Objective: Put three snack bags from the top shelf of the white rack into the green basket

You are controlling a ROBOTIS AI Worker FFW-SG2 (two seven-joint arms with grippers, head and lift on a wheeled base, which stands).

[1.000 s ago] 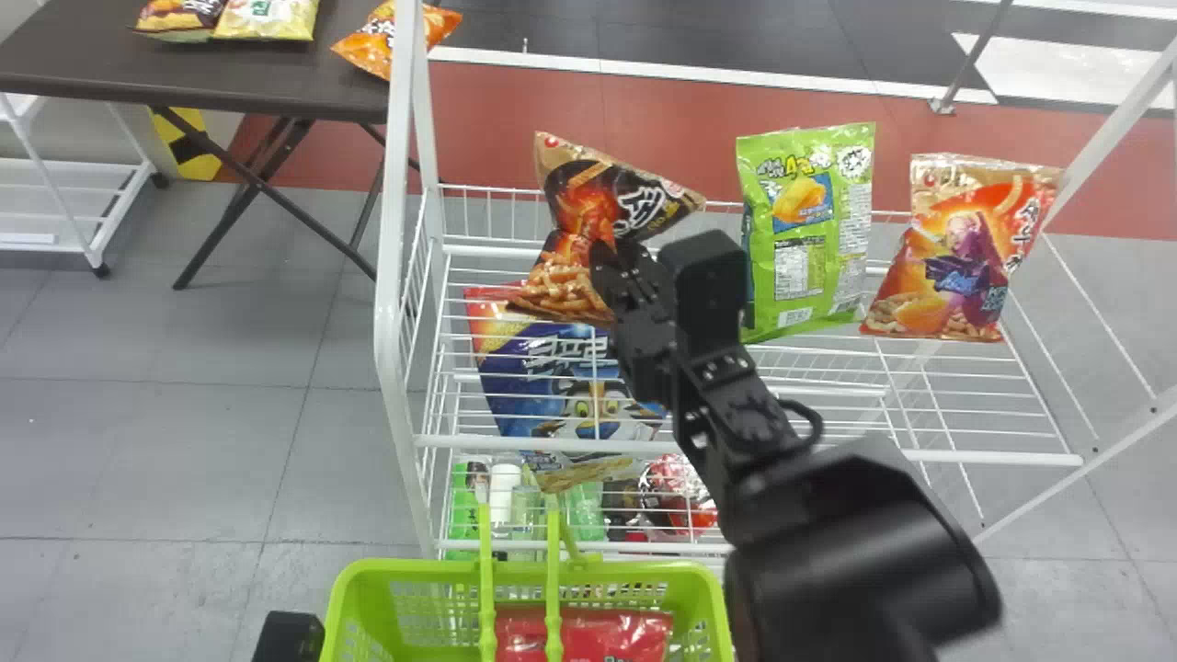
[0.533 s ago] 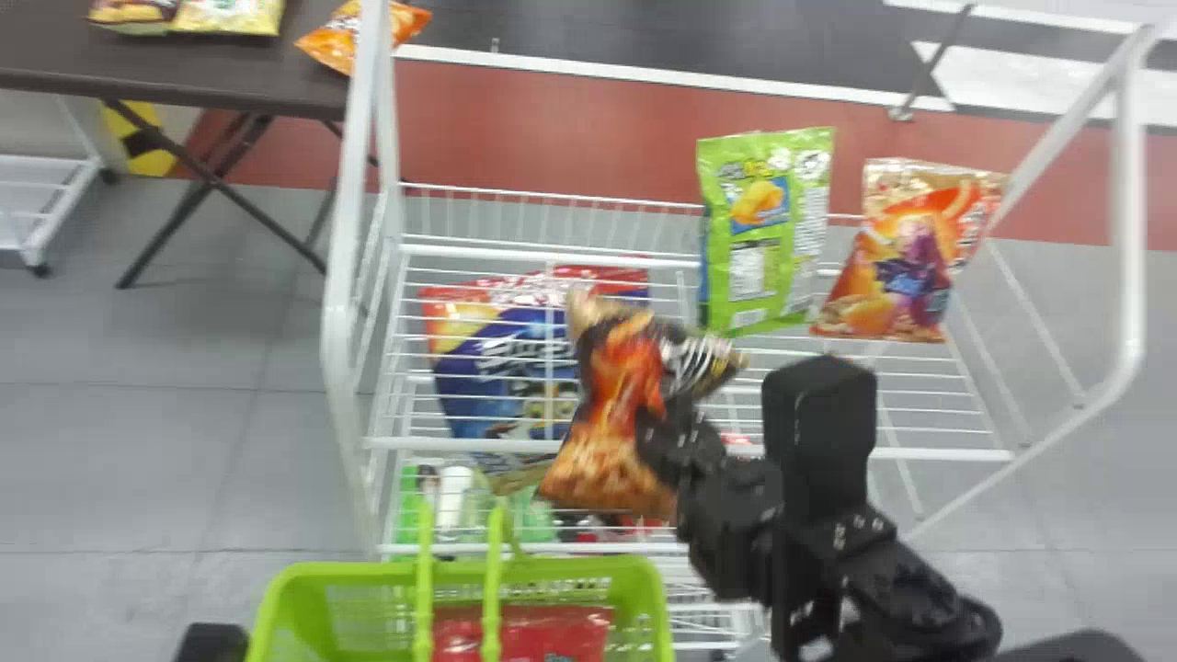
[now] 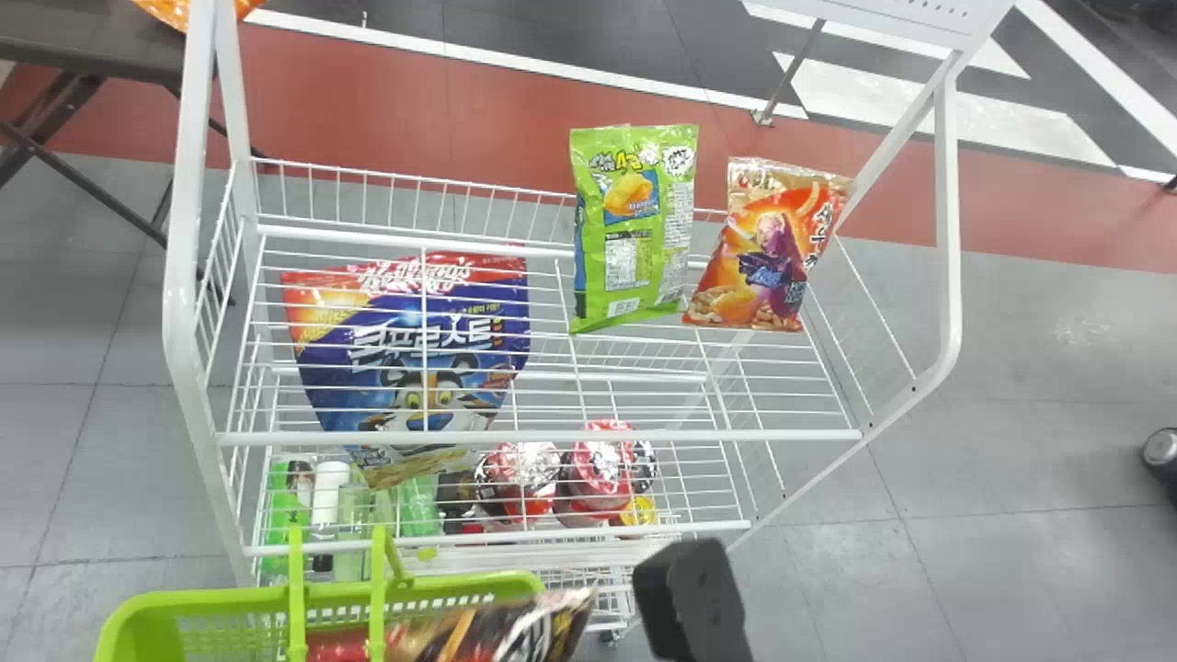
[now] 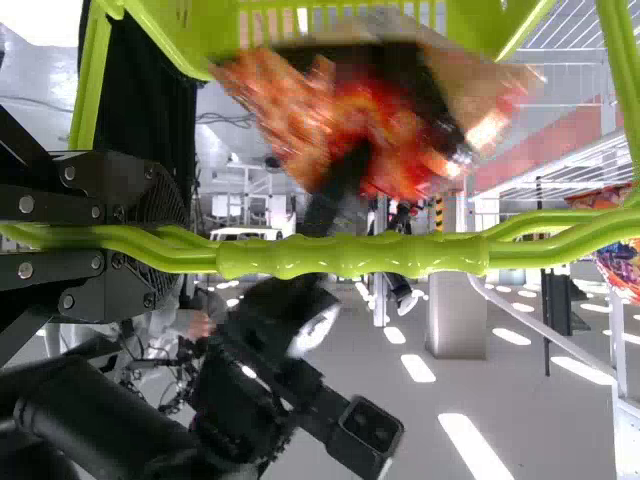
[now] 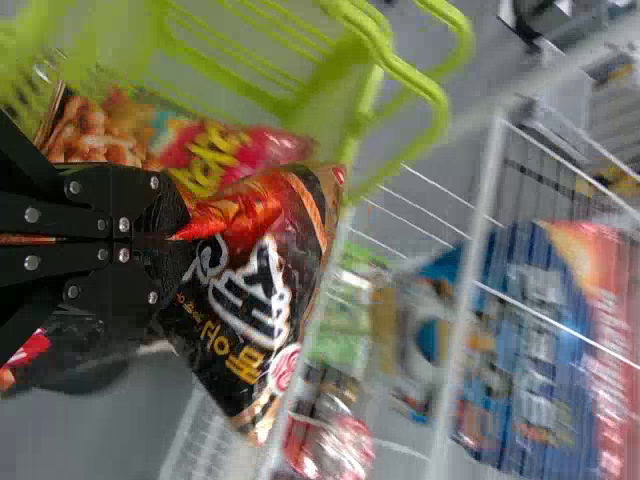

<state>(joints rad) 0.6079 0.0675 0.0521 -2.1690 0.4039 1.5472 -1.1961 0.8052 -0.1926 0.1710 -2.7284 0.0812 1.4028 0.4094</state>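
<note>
Red floor [image 3: 506,138] crosses head view; right wrist's shows fingers [image 5: 165,205] clamping bag [image 5: 245,295].

Just left of the right gripper [image 3: 694,598], the green basket's [image 3: 147,602] raised handles [image 3: 377,588] stand in the way, the left gripper [image 4: 165,245] clamped at them; ahead, the white rack's front rail [image 3: 552,436] crosses; farther ahead, the green snack bag [image 3: 634,239] and orange snack bag [image 3: 768,253] leave a thin slot between; rightward lies open air over floor.
</note>
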